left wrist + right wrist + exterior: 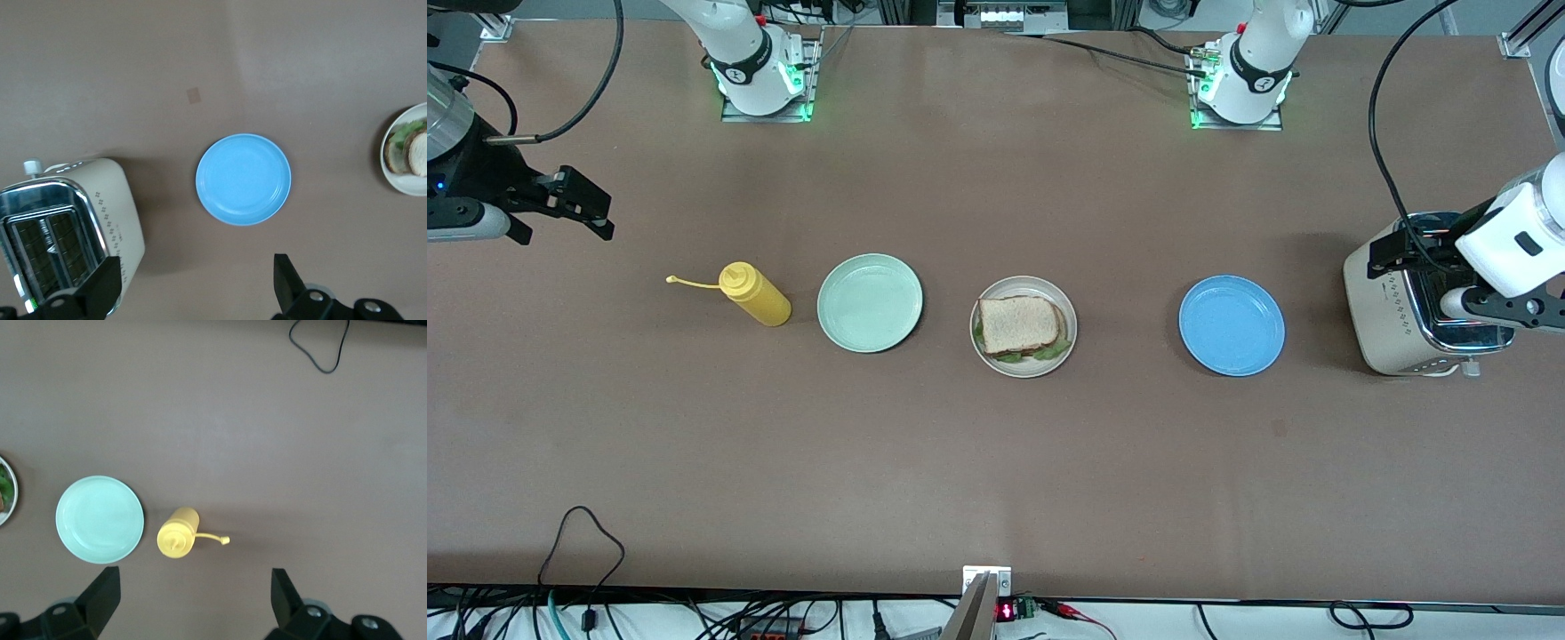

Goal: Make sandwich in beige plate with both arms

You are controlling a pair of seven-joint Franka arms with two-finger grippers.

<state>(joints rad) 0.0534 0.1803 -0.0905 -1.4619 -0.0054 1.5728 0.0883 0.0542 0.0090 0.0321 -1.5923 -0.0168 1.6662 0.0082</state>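
I see the sandwich (1021, 327) stacked on the beige plate (1064, 307); it looks soft, so I'd pinch its crusts lightly. Left gripper (197, 283) over the toaster (1409, 307) and right gripper (193, 600) at the table's end both gape empty.

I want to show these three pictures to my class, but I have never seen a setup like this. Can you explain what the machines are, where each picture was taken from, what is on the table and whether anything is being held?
These are two robot arms bolted to a brown table. The big picture looks down from across the table; the other two come from cameras on each arm's wrist.

In a row on the table stand a yellow squeeze bottle, a mint green plate, a beige plate with a finished sandwich on it, a blue plate and a toaster.

Each arm ends in a two-finger end effector. The left end effector hangs over the toaster's end of the table. The right end effector hangs at the bottle's end. Both are open and hold nothing.
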